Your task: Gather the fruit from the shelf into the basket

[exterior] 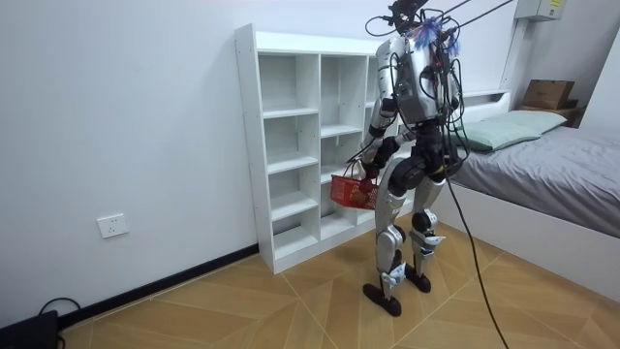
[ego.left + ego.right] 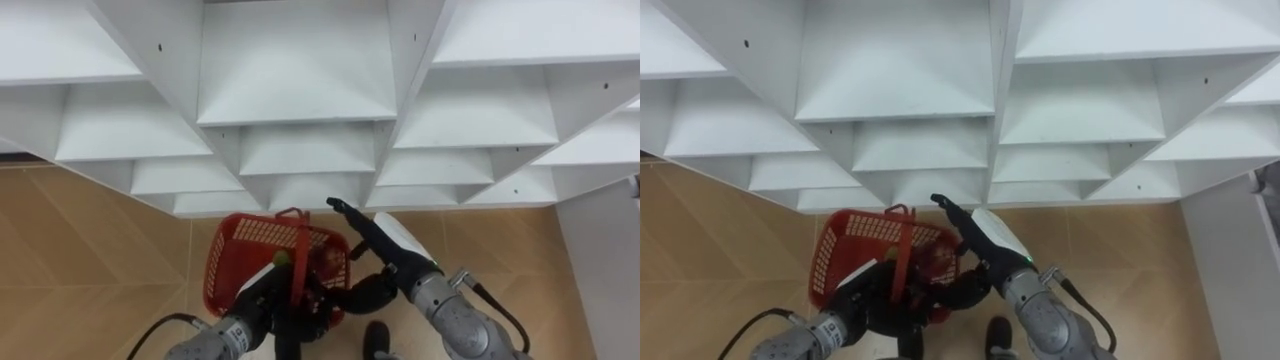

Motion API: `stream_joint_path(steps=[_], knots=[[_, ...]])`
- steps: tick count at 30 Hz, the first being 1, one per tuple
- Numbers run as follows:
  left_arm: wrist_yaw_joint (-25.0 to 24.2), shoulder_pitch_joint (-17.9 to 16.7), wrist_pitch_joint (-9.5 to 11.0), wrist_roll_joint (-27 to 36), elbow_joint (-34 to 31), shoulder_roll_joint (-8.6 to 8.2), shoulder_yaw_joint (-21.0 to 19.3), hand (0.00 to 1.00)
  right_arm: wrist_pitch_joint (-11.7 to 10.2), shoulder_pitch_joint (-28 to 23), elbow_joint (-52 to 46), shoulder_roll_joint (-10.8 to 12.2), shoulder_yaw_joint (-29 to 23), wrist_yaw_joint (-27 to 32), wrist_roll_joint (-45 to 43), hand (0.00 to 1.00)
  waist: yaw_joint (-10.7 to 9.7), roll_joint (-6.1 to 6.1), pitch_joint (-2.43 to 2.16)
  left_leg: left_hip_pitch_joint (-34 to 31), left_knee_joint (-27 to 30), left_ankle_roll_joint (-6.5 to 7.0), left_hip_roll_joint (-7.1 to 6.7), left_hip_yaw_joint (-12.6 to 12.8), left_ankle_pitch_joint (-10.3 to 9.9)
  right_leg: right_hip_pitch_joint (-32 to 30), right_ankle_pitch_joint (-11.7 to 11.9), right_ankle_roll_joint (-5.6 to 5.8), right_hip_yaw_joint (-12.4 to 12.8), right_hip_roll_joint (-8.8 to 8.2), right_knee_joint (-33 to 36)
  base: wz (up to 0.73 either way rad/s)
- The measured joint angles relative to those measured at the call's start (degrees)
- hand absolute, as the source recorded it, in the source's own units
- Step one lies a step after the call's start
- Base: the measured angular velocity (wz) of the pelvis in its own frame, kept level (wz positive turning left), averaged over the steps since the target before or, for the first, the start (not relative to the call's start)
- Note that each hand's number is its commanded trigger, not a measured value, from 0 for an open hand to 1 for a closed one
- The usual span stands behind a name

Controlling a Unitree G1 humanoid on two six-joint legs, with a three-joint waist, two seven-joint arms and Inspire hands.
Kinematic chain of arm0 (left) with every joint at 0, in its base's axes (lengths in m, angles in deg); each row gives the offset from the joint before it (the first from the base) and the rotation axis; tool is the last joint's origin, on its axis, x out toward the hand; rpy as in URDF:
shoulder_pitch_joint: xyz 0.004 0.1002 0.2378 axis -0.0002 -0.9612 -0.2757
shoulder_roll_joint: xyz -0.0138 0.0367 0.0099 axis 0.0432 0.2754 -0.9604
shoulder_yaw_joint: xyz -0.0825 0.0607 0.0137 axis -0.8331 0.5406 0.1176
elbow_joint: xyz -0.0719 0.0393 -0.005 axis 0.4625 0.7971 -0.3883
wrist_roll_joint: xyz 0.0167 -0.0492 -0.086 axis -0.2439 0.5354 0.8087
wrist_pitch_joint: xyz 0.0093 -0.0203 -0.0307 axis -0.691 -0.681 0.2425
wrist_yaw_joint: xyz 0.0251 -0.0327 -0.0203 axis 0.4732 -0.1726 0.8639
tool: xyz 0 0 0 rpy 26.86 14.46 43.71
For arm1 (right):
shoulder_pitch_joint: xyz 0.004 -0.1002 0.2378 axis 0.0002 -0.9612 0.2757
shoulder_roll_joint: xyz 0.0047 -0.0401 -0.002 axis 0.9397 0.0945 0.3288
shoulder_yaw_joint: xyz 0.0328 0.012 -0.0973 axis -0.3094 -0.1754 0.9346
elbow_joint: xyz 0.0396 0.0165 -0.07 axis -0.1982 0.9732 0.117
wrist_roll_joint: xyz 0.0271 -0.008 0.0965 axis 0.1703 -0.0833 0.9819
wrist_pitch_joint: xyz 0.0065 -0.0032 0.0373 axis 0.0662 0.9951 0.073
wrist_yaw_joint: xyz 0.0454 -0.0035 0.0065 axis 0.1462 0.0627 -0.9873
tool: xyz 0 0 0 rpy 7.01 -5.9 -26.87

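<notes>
A red mesh basket (image 2: pixel 225 250) hangs in front of me above the wood floor, and it also shows in the room view as the red basket (image 1: pixel 354 189). My left hand (image 2: pixel 262 290) is curled round its upright handle (image 2: pixel 293 225). Inside lie a red fruit (image 2: pixel 326 262) and a green fruit (image 2: pixel 283 258). My right hand (image 2: pixel 385 235) reaches over the basket's right rim with its fingers (image 2: pixel 342 209) straight and pointing at the closet; it holds nothing. I stand facing the white closet (image 1: pixel 291 145), whose visible compartments (image 2: pixel 300 90) are bare.
Closet shelves (image 2: pixel 900 70) span the whole upper view, close ahead. At the room view's right stand a bed (image 1: pixel 552 145) and a cardboard box (image 1: pixel 547 92). A wall socket (image 1: pixel 113 225) sits low on the room view's left.
</notes>
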Motion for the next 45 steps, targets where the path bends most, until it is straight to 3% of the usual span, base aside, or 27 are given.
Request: stream_joint_path(steps=[10, 18, 23, 28, 30, 35, 38, 43, 45], knots=[[1.0, 0.5, 0.0, 0.0, 0.0, -0.17, 0.1, 1.0, -0.8, -0.2, 0.0, -1.0, 1.3, 0.2, 0.1, 0.0, -0.1, -0.02, 0.01, 0.1, 0.0, 0.0, -0.01, 0.0, 0.0, 0.0, 0.0, 0.0, 0.0, 0.0, 0.0, 0.0], [2.2, 0.7, 0.5, -0.5, 0.0, 0.07, 0.0, 1.0, -0.9, -0.2, 0.2, -1.4, 1.2, 0.9, 0.2, 0.0, 0.0, -0.84, 0.53, 0.9, 0.0, 0.0, -0.01, 0.0, 0.0, 0.7, 0.0, 0.01, 0.0, 0.04, 0.0, 0.0], [2.2, 0.0, 0.5, -0.6, 0.1, 0.97, -0.1, 1.0, -1.2, -0.5, 3.5, -1.5, 1.1, 1.4, 1.3, 0.0, 0.3, -0.81, 0.56, 2.9, -0.4, -0.04, 0.01, -0.6, 0.0, 3.3, 0.2, 0.1, 0.0, 0.36, -1.3, 0.03], [2.2, -0.8, 0.9, -3.2, 0.3, 1.41, -3.4, 1.0, -1.3, -0.2, 7.7, -1.8, -1.4, 0.9, 2.8, 0.0, 0.2, -0.82, 0.55, 4.9, -1.3, -0.05, -0.08, -0.4, 0.0, 4.9, 0.1, 0.17, 0.1, 0.35, -1.4, -0.01], [2.2, -1.9, 2.2, -3.1, 2.7, 2.16, -4.4, 1.0, -1.3, -0.3, 11.1, -1.9, -2.5, 0.9, 5.4, 0.0, 0.0, -0.78, 0.54, 7.0, -2.4, -0.12, -0.17, -0.4, 0.0, 6.9, 0.0, 0.23, 0.2, 0.43, -2.2, 0.0], [2.5, -3.4, 2.2, -3.2, 8.7, 2.39, -5.6, 1.0, -1.2, -2.4, 16.2, -2.7, -4.4, 1.8, 12.9, 0.0, -0.1, -0.77, 0.52, 11.2, -3.9, -0.16, -0.26, -0.7, 0.0, 11.3, -0.1, 0.39, -0.3, 0.51, -3.7, 0.03], [2.5, -6.2, 2.3, -3.2, 9.6, 2.27, -8.4, 1.0, -1.5, -5.4, 17.5, -2.6, -6.4, 2.3, 16.6, 0.0, -0.1, -0.82, 0.42, 13.3, -4.6, -0.29, -0.38, -0.8, -0.1, 13.6, -0.6, 0.56, -0.8, 0.44, -4.4, 0.07], [3.0, -7.5, 2.3, -3.2, 14.5, 1.55, -12.1, 1.0, -1.6, -8.0, 23.9, -0.9, -9.8, 2.3, 23.5, 0.0, -0.4, -0.93, 0.06, 16.6, -5.2, -0.38, -0.72, -2.3, -0.2, 17.8, -1.0, 0.77, -2.1, 0.28, -5.5, 0.15], [3.8, -7.5, 2.3, -3.1, 17.4, 1.22, -13.1, 1.0, -2.2, -8.0, 30.1, -0.7, -10.2, 2.5, 26.9, 0.0, -0.7, -0.89, -0.31, 18.5, -5.6, -0.37, -0.9, -2.7, -0.2, 20.8, -1.1, 1.03, -3.6, 0.11, -6.8, 0.34]])
